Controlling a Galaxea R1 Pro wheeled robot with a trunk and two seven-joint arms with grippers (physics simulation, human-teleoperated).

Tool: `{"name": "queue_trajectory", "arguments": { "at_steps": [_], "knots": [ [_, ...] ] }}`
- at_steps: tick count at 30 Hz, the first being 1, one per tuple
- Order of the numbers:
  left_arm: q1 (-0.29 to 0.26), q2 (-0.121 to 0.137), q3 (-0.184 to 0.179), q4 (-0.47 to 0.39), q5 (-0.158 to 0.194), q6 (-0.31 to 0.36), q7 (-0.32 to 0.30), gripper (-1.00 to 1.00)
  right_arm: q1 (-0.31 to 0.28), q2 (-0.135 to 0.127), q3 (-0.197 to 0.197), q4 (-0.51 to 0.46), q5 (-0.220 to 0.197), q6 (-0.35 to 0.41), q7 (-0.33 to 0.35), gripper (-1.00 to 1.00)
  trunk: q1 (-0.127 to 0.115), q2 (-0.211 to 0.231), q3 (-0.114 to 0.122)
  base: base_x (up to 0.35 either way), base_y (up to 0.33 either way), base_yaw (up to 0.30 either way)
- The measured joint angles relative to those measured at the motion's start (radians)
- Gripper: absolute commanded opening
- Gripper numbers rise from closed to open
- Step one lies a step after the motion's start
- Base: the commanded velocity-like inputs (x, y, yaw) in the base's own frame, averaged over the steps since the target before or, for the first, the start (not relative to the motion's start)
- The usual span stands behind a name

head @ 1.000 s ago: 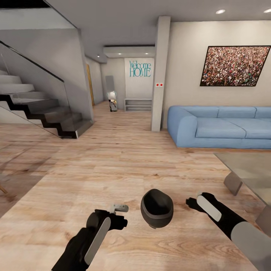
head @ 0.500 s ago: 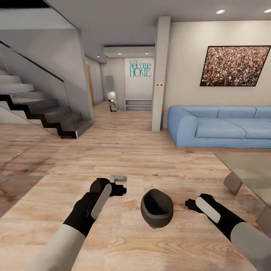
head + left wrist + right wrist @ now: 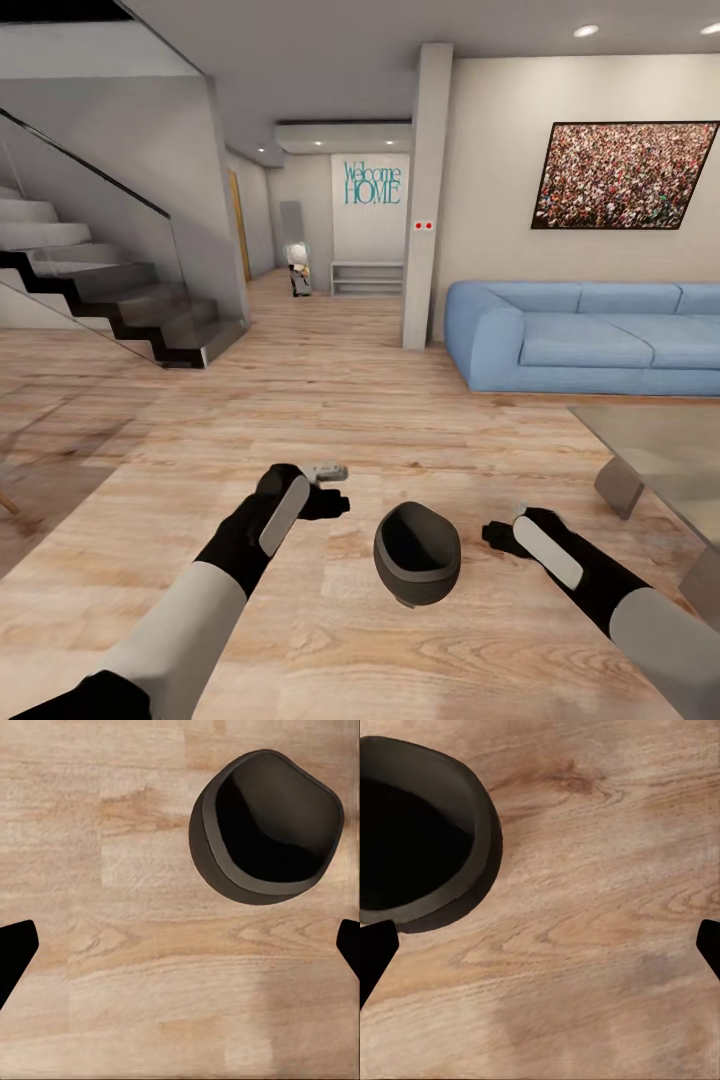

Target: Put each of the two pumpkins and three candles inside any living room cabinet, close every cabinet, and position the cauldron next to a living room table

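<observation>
Plank floor (image 3: 330,400), cauldron (image 3: 417,552), table (image 3: 660,450) cut off

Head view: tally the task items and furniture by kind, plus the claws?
Matte black round-bellied cauldron on the wood plank floor: 1
Grey-green coffee table: 1
Blue corner sofa: 1
Claws, left claw and right claw, either side of the cauldron, not touching it: 2
Total: 5

Matte black cauldron (image 3: 417,552) between both claws; light wood-grain plank floor (image 3: 330,420); blue sofa (image 3: 585,337); grey-green table (image 3: 670,450); black-and-white arms.
</observation>
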Motion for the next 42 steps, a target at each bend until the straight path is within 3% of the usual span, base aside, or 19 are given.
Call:
{"name": "queue_trajectory", "arguments": {
  "at_steps": [2, 6, 8, 10, 13, 21, 26, 32, 37, 42],
  "knots": [
    [-0.001, 0.000, 0.000, 0.009, 0.010, -0.002, 0.000, 1.00, 0.003, 0.001, -0.002, -0.067, 0.001, 0.054, -0.004, 1.00, 0.000, 0.000, 0.000, 0.000, 0.000, 0.000],
    [-0.001, -0.002, 0.001, 0.011, 0.018, -0.003, 0.001, 1.00, -0.002, 0.011, -0.016, -0.183, -0.004, 0.255, -0.037, 1.00, 0.000, 0.000, 0.000, 0.000, 0.000, 0.000],
    [-0.003, -0.008, 0.000, 0.009, 0.020, -0.004, 0.002, 1.00, -0.024, 0.045, -0.037, -0.192, -0.005, 0.310, -0.089, 1.00, 0.000, 0.000, 0.000, 0.000, 0.000, 0.000],
    [-0.009, -0.011, 0.000, 0.007, 0.021, -0.004, 0.003, 1.00, -0.046, 0.106, -0.076, -0.161, -0.007, 0.340, -0.178, 1.00, 0.000, 0.000, 0.000, 0.000, 0.000, 0.000],
    [-0.014, -0.013, 0.000, 0.007, 0.021, -0.003, 0.021, 1.00, -0.052, 0.147, -0.089, -0.130, -0.005, 0.347, -0.217, 1.00, 0.000, 0.000, 0.000, 0.000, 0.000, 0.000],
    [-0.016, -0.018, -0.006, 0.020, 0.033, -0.012, 0.056, 1.00, -0.055, 0.218, -0.094, -0.064, 0.001, 0.334, -0.236, 1.00, 0.000, 0.000, 0.000, 0.000, 0.000, 0.000],
    [-0.015, -0.021, -0.015, 0.030, 0.036, -0.015, 0.047, 1.00, -0.055, 0.257, -0.091, -0.023, 0.086, 0.295, -0.228, 1.00, 0.000, 0.000, 0.000, 0.000, 0.000, 0.000],
    [-0.015, -0.021, -0.048, 0.035, 0.040, -0.015, 0.043, 1.00, -0.055, 0.271, -0.091, -0.003, 0.121, 0.284, -0.222, 1.00, 0.000, 0.000, 0.000, 0.007, 0.000, 0.000],
    [-0.015, -0.021, -0.054, 0.035, 0.088, -0.016, 0.043, 1.00, -0.055, 0.272, -0.094, -0.001, 0.124, 0.283, -0.222, 1.00, 0.000, 0.000, 0.000, 0.109, -0.040, 0.000],
    [-0.015, -0.021, -0.055, 0.036, 0.102, -0.016, 0.043, 1.00, -0.055, 0.272, -0.095, -0.001, 0.124, 0.283, -0.222, 1.00, 0.000, 0.000, 0.000, 0.033, -0.018, 0.000]
  ]
}}
